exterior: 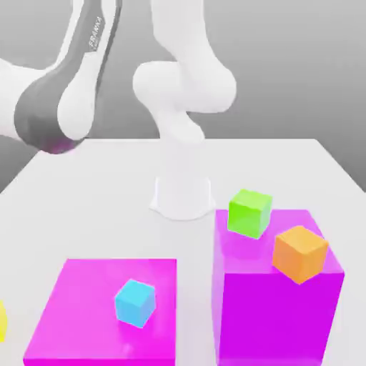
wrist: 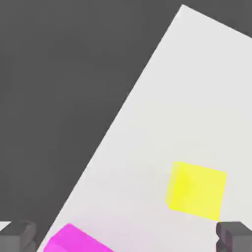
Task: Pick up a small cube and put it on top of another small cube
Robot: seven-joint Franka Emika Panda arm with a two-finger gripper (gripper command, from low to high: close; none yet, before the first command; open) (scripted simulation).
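- At the edge of the hand view, the two dark fingertips (wrist: 235,235) stand wide apart with nothing between them; the gripper (wrist: 125,236) is empty and hangs above the table (wrist: 197,98).
- Just beyond the fingers, the small cube (wrist: 197,190), plain bright yellow, sits flat on the white table near its edge, close to a corner of the low magenta block (wrist: 74,240). In the exterior view a sliver of it (exterior: 2,320) shows at the exterior view's left edge.
- It looks rigid and light, with smooth, possibly slippery faces; I would pinch two opposite flat sides at mid-height, jaws square to them.
- Farther out, a cyan cube (exterior: 135,302) rests on the low block, while a green cube (exterior: 249,212) and an orange cube (exterior: 299,253) sit on the tall magenta block (exterior: 279,300).
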